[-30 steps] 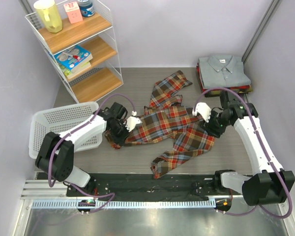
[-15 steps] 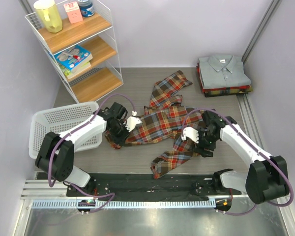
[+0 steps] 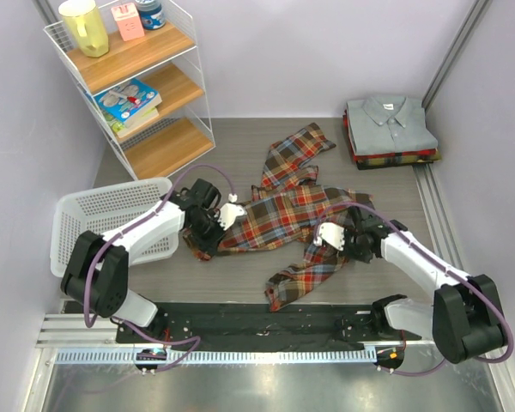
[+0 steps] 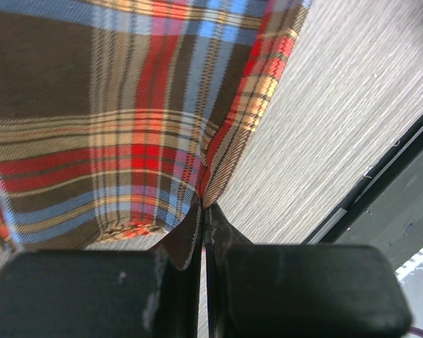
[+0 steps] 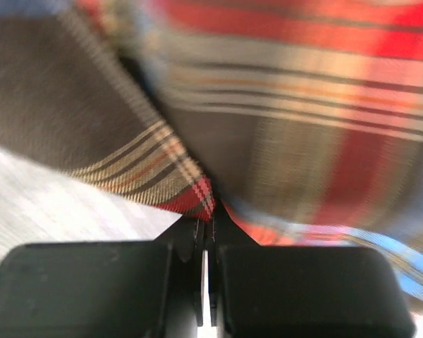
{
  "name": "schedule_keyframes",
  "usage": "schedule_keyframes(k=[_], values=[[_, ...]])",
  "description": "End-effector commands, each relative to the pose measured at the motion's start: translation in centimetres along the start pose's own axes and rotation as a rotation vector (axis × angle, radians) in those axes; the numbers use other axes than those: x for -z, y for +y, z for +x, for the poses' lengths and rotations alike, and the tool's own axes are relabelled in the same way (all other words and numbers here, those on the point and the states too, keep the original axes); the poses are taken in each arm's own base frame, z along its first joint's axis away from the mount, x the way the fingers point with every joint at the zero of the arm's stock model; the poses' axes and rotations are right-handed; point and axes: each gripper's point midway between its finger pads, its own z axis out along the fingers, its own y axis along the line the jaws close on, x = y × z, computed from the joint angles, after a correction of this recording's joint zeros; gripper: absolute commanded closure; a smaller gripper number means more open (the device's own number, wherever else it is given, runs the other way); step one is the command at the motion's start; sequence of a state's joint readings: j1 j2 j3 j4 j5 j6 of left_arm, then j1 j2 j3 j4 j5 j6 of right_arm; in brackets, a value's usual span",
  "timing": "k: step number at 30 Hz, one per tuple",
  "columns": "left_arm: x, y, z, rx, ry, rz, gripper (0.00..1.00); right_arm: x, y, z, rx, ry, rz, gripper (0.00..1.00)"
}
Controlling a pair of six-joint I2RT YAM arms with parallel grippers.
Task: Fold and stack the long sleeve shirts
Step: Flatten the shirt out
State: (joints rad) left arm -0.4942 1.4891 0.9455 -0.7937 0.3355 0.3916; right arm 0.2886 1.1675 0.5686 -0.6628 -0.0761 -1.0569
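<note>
The unfolded long sleeve shirt (image 3: 279, 215) lies mid-worktop (image 3: 240, 146), with the stack of folded shirts (image 3: 390, 129) behind it to the right, the laundry basket (image 3: 103, 215) near its left, and the wire shelf rack (image 3: 146, 86) behind that basket in the back left corner

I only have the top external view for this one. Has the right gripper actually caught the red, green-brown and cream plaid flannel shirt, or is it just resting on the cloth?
Observer: The right wrist view, though blurred, shows the right gripper shut, with an edge of the red, green-brown and cream plaid flannel shirt pinched in its jaws.
Operator: And the left side?
Observer: The left wrist view shows the left gripper shut too, with a fold of the same shirt running down into the slit between its jaws.
</note>
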Motion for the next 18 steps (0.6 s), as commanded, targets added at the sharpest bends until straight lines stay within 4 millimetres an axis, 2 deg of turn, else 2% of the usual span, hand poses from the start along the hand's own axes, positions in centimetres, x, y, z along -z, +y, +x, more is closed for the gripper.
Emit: schedule_keyframes(k=[1,3,4,5,6,7,8,9,11,12,14,15,17,18], values=[[3.2,1.1,-2.7,0.016,-0.127,-0.057,1.00,6.4,-9.0,-4.5,-0.153,-0.160,0.357,0.99],[5.7,2.3,-4.1,0.034,-0.202,-0.105,1.00,10.2,-12.1,-5.0,-0.243,-0.231,0.483,0.99],[6.7,2.7,-4.7,0.042,-0.230,-0.127,1.00,13.3,-14.4,-5.7,-0.276,-0.284,0.565,0.99],[9.1,3.3,-6.6,0.041,-0.303,-0.169,1.00,15.0,-15.7,-6.0,-0.327,-0.323,0.612,0.99],[10.3,3.9,-7.3,0.051,-0.337,-0.197,1.00,17.1,-17.7,-5.6,-0.376,-0.356,0.687,0.99],[11.9,4.6,-8.7,0.043,-0.390,-0.239,1.00,20.6,-19.8,-6.3,-0.397,-0.417,0.771,0.99],[14.2,5.3,-10.2,0.036,-0.446,-0.299,1.00,22.5,-21.0,-6.5,-0.417,-0.455,0.826,0.99],[16.1,5.6,-11.4,0.033,-0.497,-0.341,1.00,25.9,-23.1,-6.8,-0.461,-0.528,0.922,0.99],[19.3,6.9,-13.4,0.028,-0.585,-0.451,1.00,29.0,-24.6,-7.4,-0.479,-0.589,0.990,0.99],[22.0,7.0,-14.8,0.018,-0.651,-0.499,1.00,31.5,-25.7,-8.2,-0.487,-0.645,1.039,0.99],[25.1,7.5,-16.4,0.001,-0.721,-0.571,1.00,34.1,-26.6,-8.9,-0.491,-0.695,1.084,0.99],[27.4,7.3,-17.3,-0.038,-0.766,-0.606,1.00,36.8,-27.0,-9.4,-0.483,-0.739,1.134,0.99],[29.9,6.8,-18.3,-0.076,-0.823,-0.642,1.00,39.9,-27.3,-9.3,-0.496,-0.762,1.210,0.99],[30.9,6.4,-18.8,-0.105,-0.848,-0.647,1.00,43.1,-27.2,-9.6,-0.485,-0.804,1.268,0.99]])
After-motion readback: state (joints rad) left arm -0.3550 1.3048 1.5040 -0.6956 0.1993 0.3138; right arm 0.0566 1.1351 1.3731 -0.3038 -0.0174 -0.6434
